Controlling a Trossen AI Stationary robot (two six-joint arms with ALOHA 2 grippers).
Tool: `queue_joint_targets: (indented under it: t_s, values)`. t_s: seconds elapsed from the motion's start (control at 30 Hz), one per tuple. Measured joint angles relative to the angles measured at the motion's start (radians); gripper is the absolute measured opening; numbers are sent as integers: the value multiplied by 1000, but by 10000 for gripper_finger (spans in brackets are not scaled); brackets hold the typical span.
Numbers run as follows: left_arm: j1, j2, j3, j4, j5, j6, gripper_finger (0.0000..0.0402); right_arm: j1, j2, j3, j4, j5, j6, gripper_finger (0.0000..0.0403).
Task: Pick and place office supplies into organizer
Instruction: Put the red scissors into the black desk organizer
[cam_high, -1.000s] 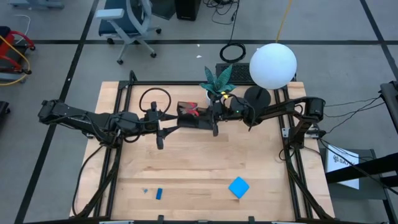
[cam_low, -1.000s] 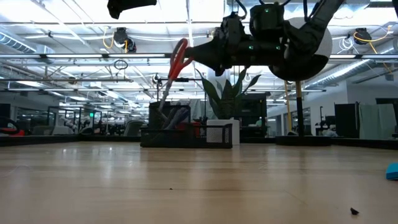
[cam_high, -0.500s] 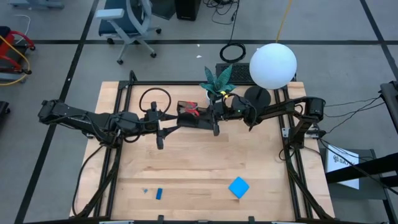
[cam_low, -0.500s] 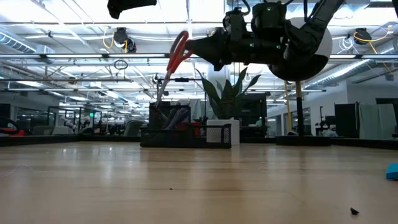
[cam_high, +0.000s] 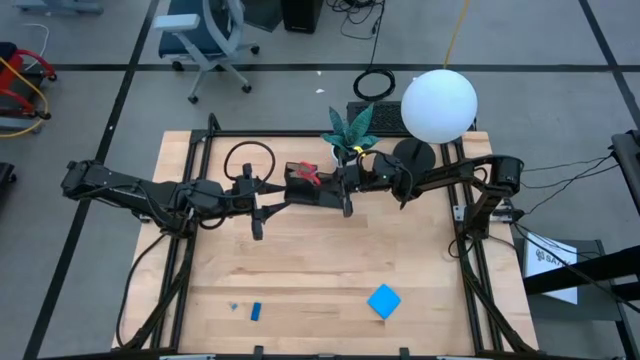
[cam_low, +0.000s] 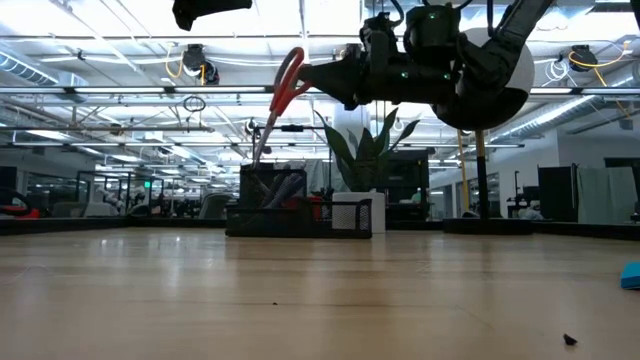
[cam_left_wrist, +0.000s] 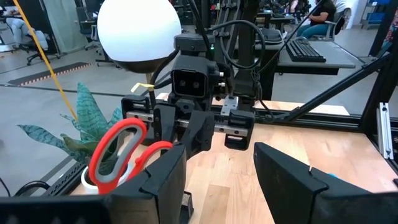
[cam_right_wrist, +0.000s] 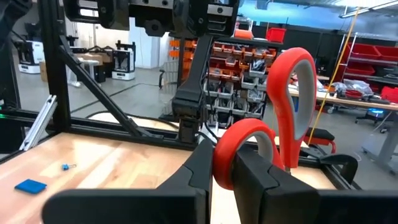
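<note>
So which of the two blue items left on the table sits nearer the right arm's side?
The bright blue square pad, lying turned like a diamond. The small blue eraser is narrower and darker and lies toward the left arm's side.

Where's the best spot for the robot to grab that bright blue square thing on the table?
Probably by two opposite edges, coming straight down from above. The blue square pad lies flat on the wooden table, turned like a diamond, with bare wood all round it, so the fingers would need turning to line up with its straight sides.
</note>
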Motion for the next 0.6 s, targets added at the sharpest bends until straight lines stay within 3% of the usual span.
queue_joint_targets:
  t_s: [0.6]
  values:
    - [0, 0, 0, 0, 0, -1, 195, -20, 0, 0, -91, 2, 13, 29]
